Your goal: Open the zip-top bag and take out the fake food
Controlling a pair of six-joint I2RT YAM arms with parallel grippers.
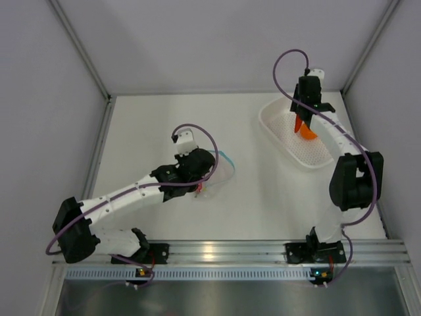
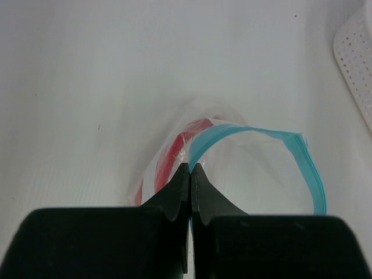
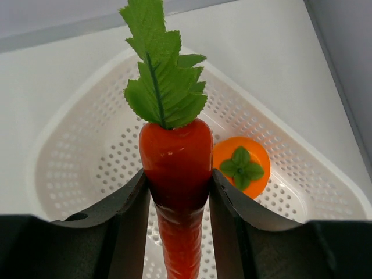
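The zip-top bag (image 2: 256, 174) hangs from my left gripper, a clear pouch whose light blue zip strip (image 2: 308, 168) curves round an open mouth. My left gripper (image 2: 190, 168) is shut on the bag's edge where the strip begins. A red chili pepper (image 2: 174, 148) shows through the plastic inside the bag. From above, the bag (image 1: 222, 172) sits just right of the left gripper (image 1: 205, 179). My right gripper (image 3: 177, 180) is shut on an orange carrot (image 3: 176, 157) with green leaves, held above the white basket (image 3: 75, 145). A round orange with a green top (image 3: 256, 154) lies in that basket.
The white perforated basket (image 1: 270, 122) stands at the back right, close to the right wall, with the right gripper (image 1: 300, 122) and carrot (image 1: 306, 133) over it. Grey walls enclose the table on three sides. An aluminium rail (image 1: 223, 251) runs along the near edge.
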